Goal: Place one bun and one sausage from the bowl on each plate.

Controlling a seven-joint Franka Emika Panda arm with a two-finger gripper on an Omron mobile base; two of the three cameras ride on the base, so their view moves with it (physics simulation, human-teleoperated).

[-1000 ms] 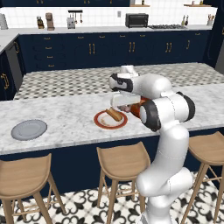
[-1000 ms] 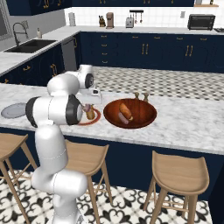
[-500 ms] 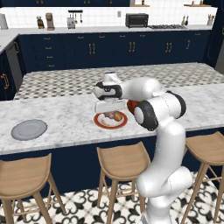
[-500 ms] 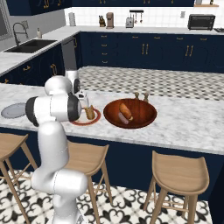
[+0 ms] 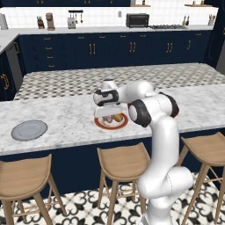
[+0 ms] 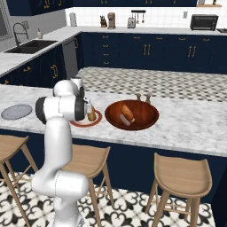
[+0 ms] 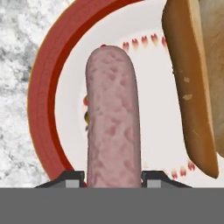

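Observation:
My gripper (image 7: 113,177) is shut on a pink sausage (image 7: 113,127), which lies lengthwise over the cream centre of the red-rimmed plate (image 7: 48,100). A brown bun (image 7: 192,83) rests on that plate just right of the sausage. From the left base view the gripper (image 5: 107,115) hangs low over the same plate (image 5: 102,125), with the bun (image 5: 118,117) beside it. The reddish-brown bowl (image 6: 146,120) stands to the plate's right and holds another bun (image 6: 127,111). The grey plate (image 5: 29,130) lies bare at the counter's far left.
Two small shakers (image 6: 142,96) stand just behind the bowl. Wooden stools (image 5: 123,160) line the near side under the counter's front edge. Open marble lies between the grey plate (image 6: 16,111) and the red-rimmed plate (image 6: 76,124).
The arm has stayed over the red-rimmed plate, carrying the sausage, and has come down low over the plate next to the bun.

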